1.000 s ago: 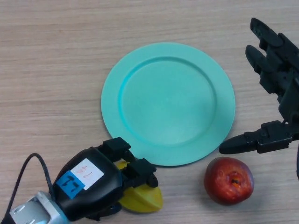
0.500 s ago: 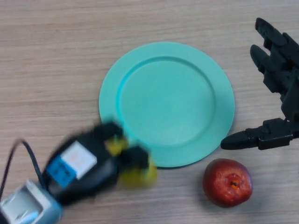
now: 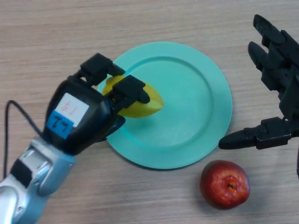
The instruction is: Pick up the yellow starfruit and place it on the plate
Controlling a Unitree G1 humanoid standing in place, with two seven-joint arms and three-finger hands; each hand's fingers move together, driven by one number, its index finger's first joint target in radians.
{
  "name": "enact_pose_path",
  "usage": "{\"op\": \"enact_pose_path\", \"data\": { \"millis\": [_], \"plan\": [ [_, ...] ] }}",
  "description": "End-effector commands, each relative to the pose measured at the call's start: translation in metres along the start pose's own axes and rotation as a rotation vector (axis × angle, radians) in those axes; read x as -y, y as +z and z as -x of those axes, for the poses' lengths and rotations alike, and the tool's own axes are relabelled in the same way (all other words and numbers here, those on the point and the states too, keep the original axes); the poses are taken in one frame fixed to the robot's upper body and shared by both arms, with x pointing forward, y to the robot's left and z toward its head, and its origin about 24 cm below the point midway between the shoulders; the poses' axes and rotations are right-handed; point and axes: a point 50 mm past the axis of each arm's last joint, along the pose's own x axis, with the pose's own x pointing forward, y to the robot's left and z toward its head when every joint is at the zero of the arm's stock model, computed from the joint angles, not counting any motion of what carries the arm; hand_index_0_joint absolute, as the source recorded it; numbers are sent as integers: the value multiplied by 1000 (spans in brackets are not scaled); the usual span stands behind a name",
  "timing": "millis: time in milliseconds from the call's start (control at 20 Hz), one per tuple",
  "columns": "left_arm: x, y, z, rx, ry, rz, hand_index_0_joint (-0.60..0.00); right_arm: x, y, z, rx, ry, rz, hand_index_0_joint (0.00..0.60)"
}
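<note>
My left hand (image 3: 88,116) is shut on the yellow starfruit (image 3: 142,103) and holds it over the left part of the teal plate (image 3: 196,112). The fingers curl over the fruit's top, and only its right end and a patch near the knuckles show. I cannot tell whether the fruit touches the plate. My right hand (image 3: 275,84) is open at the right edge, its thumb pointing left just off the plate's lower right rim.
A red apple (image 3: 224,184) lies on the wooden table (image 3: 46,42) below the plate's lower right rim, close under my right thumb.
My left hand has lifted the starfruit from the table at the lower left and carried it up, over the plate. The right hand has barely moved.
</note>
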Motion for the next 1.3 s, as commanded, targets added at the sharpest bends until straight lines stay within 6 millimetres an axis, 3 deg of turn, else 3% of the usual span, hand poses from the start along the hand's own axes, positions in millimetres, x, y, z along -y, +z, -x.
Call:
{"op": "enact_pose_path", "data": {
  "millis": [50, 300, 350, 500, 550, 600, 800, 1000, 1150, 1300],
  "plan": [
    [-15, -6, -14, -52, 105, 106, -600, 10, 33, 5, 215, -39, 29, 0],
    [5, -3, -20, -126, -69, 180, -600, 10, 33, 4, 220, -44, 38, 0],
    [4, -3, -21, -142, -65, 203, -551, 10, 33, 5, 220, -43, 41, 0],
    [6, -3, -20, -153, -76, 188, -201, 9, 32, 6, 218, -40, 38, 0],
    [7, -3, -18, -167, -86, 180, -51, 9, 32, 6, 212, -36, 36, 0],
    [7, -2, -17, -173, -83, 174, 0, 9, 32, 6, 210, -34, 41, 0],
    [-7, -3, -18, -202, 15, 208, 0, 8, 31, 6, 210, -33, 50, 0],
    [-45, 0, -18, -245, 224, 512, 0, 7, 29, 4, 202, -32, 46, 0],
    [-73, -7, -8, -287, 336, 850, 0, 6, 27, 4, 194, -30, 32, 0],
    [-89, -18, 4, -282, 407, 996, 0, 6, 25, 4, 177, -26, 18, 0]
  ]
}}
